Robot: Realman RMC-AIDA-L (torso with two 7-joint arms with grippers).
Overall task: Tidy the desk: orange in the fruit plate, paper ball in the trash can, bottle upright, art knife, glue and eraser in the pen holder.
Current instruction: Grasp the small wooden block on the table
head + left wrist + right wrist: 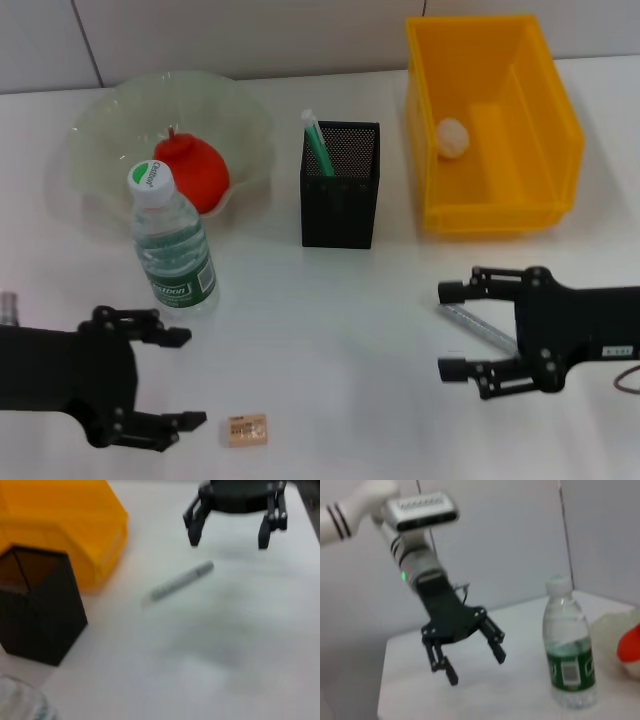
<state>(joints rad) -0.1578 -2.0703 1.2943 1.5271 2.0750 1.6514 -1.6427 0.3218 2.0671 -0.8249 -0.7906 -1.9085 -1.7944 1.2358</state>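
Observation:
The orange lies in the translucent fruit plate at the back left. In front of the plate the bottle stands upright. A green-and-white glue stick sticks out of the black mesh pen holder. The paper ball rests inside the yellow trash can. On the table the silver art knife lies in line with the gap of my open right gripper, ungripped. The tan eraser sits just right of my open left gripper.
The left wrist view shows the art knife lying before the right gripper, with the pen holder and the trash can beside it. The right wrist view shows the left gripper near the bottle.

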